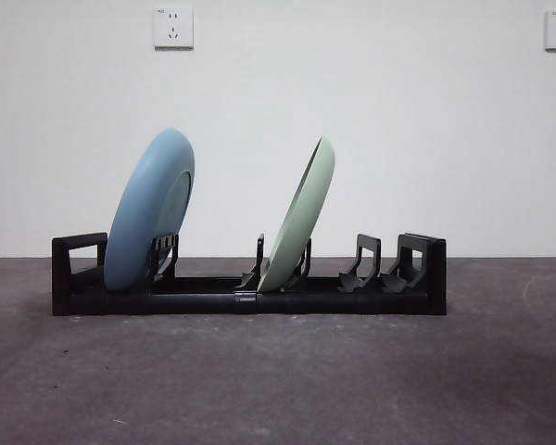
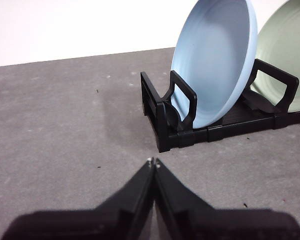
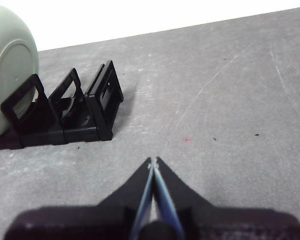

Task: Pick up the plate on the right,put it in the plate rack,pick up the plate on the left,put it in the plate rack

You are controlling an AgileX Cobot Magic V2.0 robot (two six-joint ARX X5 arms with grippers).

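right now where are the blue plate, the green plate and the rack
blue plate (image 1: 146, 215), front view, back of the dish
green plate (image 1: 301, 215), front view, back of the dish
rack (image 1: 195, 302), front view, long base bar

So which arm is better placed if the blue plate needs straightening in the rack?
Left, probably. Its shut claw faces the blue plate at that end of the plate rack; the right claw sits beyond the green plate.

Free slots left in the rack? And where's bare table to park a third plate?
The black plastic plate rack has unfilled prongs between the green plate and its right looped end. The gap between the blue plate and the green one is tighter. The grey table is bare in front of the rack.
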